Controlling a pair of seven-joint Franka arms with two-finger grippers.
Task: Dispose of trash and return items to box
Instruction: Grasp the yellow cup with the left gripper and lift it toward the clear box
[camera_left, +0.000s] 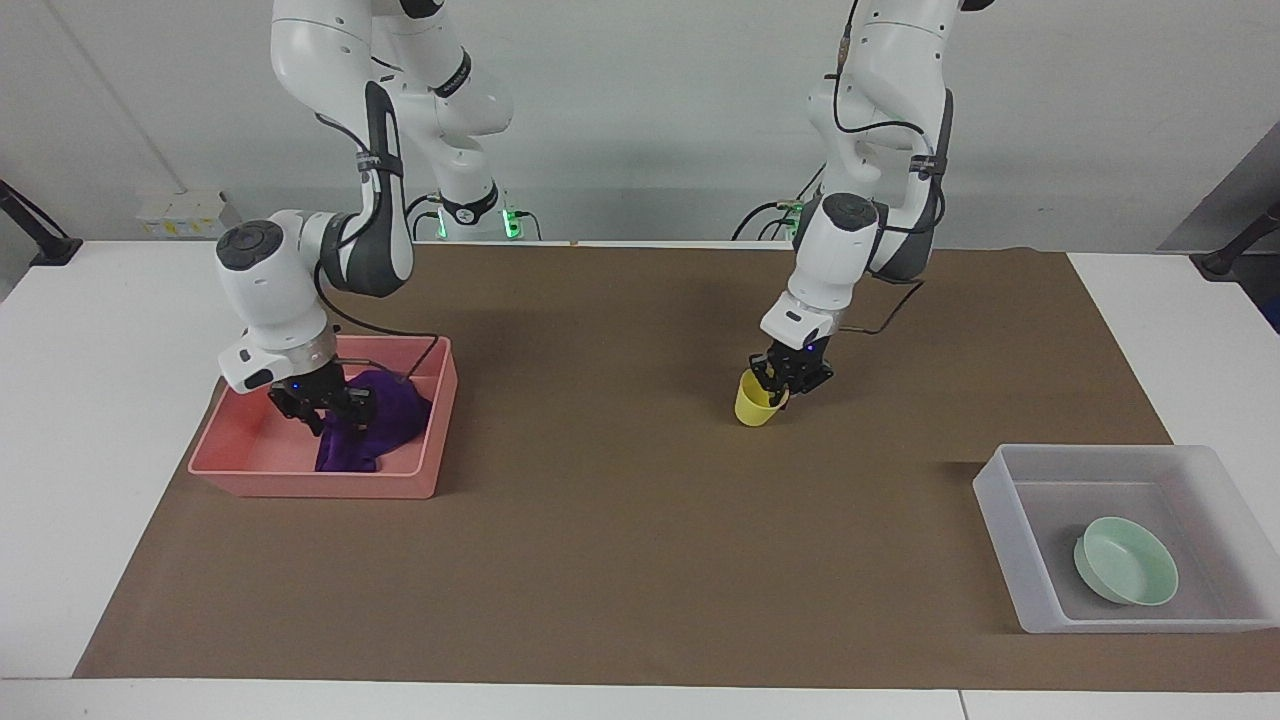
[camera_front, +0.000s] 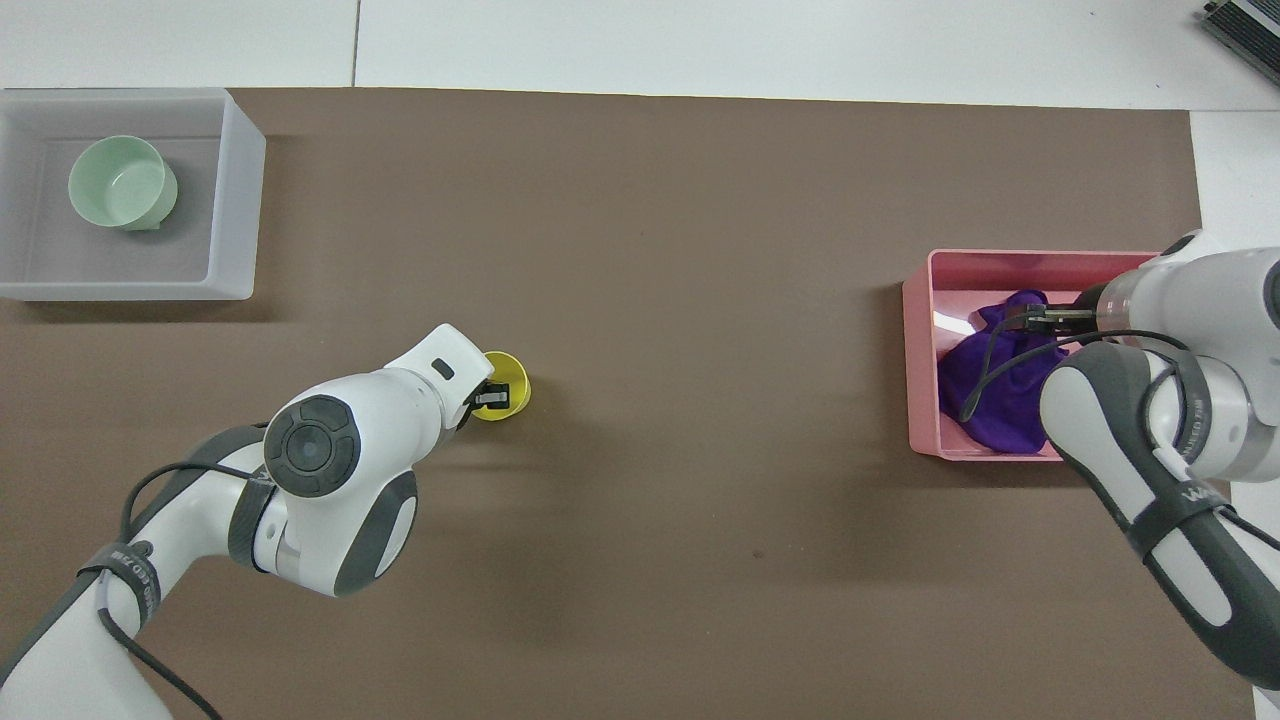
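Observation:
The yellow cup (camera_left: 750, 408) stands on the brown mat near the middle of the table, slightly tilted; it also shows in the overhead view (camera_front: 512, 372). My left gripper (camera_left: 783, 390) is shut on the cup's rim, one finger inside it, as the overhead view (camera_front: 490, 398) also shows. The purple cloth (camera_left: 385, 415) lies in the pink tray (camera_left: 300, 480). My right gripper (camera_left: 325, 415) is open, low in the tray, right over the cloth (camera_front: 985, 385). The mint-green bowl (camera_left: 1128, 562) lies in the translucent box (camera_left: 1010, 540).
The pink tray (camera_front: 920, 370) is at the right arm's end of the mat. The translucent box (camera_front: 235, 200) with the bowl (camera_front: 118, 182) is at the left arm's end, farther from the robots than the cup. White table borders the mat.

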